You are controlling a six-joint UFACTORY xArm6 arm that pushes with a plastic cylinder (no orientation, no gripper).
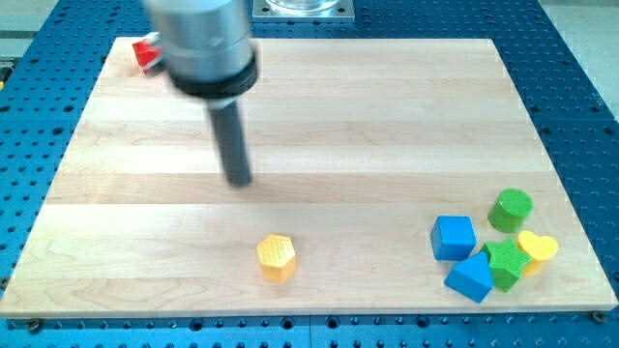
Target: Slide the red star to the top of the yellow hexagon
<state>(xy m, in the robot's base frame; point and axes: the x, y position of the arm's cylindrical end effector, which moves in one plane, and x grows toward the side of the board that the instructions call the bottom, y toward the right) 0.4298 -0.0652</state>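
Note:
The red star (145,52) lies at the board's top left corner, partly hidden behind the arm's grey body. The yellow hexagon (277,257) sits near the bottom edge, left of the middle. My tip (238,181) is on the board between them, well below and to the right of the red star, and above and slightly left of the yellow hexagon. It touches no block.
A cluster sits at the bottom right: a blue cube (453,237), a blue block (470,276), a green block (505,263), a green cylinder (511,208) and a yellow heart (537,248). The wooden board (387,116) lies on a blue perforated table.

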